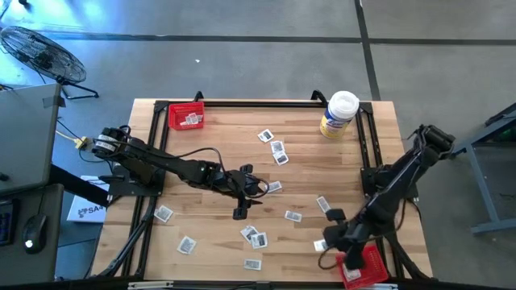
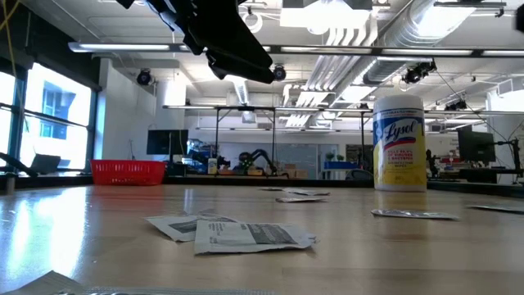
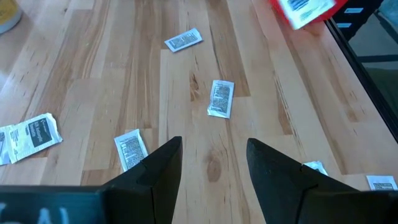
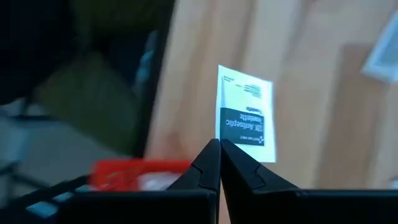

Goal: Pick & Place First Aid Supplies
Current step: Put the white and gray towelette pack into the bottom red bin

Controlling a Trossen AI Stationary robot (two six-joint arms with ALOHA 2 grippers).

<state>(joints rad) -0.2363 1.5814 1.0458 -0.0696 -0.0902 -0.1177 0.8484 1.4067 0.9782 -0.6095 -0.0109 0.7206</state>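
The right hand [image 4: 219, 144] is pinched fully closed on the edge of one small flat white packet with a dark printed band [image 4: 244, 115], holding it upright above the near-right corner of the pale wooden bench [image 1: 218, 149], just beside the red mesh tray [image 1: 367, 266] there. The left hand [image 3: 213, 163] hovers over the middle of the bench with its fingers partly open and nothing between them. Other white-and-grey packets [image 1: 278, 151] lie scattered flat across the bench. A second red tray [image 1: 186, 117] at the far left holds a packet. A white-lidded yellow-labelled tub [image 1: 339, 115] stands at the far right.
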